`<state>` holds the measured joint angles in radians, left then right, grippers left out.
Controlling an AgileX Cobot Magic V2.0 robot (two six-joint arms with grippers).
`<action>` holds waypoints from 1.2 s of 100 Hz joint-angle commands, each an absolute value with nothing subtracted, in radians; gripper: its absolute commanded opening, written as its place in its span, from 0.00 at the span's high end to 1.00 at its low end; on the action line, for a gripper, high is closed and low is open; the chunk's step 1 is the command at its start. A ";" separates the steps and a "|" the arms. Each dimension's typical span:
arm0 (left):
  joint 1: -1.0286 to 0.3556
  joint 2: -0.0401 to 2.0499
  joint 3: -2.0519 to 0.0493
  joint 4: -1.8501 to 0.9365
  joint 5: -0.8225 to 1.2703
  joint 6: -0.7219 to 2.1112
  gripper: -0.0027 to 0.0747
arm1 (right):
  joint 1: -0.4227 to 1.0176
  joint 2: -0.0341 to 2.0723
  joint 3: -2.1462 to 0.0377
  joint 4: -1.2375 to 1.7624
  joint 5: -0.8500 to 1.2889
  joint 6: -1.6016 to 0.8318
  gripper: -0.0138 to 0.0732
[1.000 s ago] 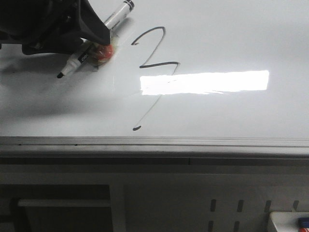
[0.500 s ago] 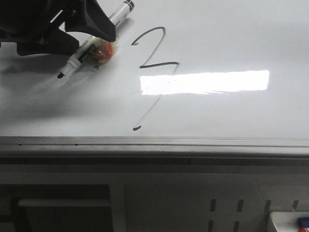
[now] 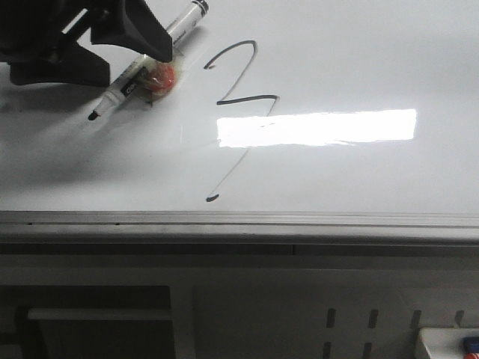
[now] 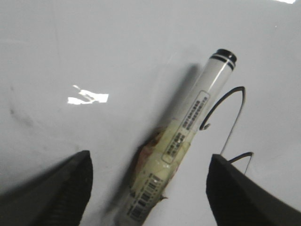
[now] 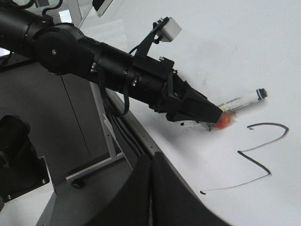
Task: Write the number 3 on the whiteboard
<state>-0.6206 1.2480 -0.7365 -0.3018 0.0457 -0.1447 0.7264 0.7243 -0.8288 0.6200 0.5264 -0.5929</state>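
Note:
The number 3 [image 3: 247, 99] is drawn in thin black line on the whiteboard [image 3: 359, 60], its long tail ending in a small hook near the front rail. A white marker [image 3: 120, 93] with an orange-red taped lump [image 3: 161, 76] lies flat on the board left of the 3. My left gripper [image 3: 136, 67] is open over it, jaws spread wide either side and apart from it. In the left wrist view the marker [image 4: 193, 117] lies between the fingers [image 4: 70, 183], with the 3 [image 4: 225, 96] beside it. My right gripper [image 5: 151, 162] is shut and empty, off the board's front edge.
A grey metal edge rail [image 3: 239, 221] runs along the board's front. Below it is a grey perforated panel [image 3: 367, 321] and a white box [image 3: 449, 344] at the lower right. A bright rectangular light reflection [image 3: 322, 127] crosses the 3's tail.
My left gripper's jaws have spread wider and drawn up and left, off the marker. The marker stays lying in the same place on the board.

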 commanded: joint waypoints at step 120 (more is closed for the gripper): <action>-0.517 0.084 -0.581 0.134 0.682 -0.148 0.99 | 0.720 0.171 -0.274 0.284 0.094 -0.596 0.89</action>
<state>-0.5185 0.0830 -0.5600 0.1323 0.7470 -0.1447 0.7264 0.1641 -0.2502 0.2908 0.1871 -0.5913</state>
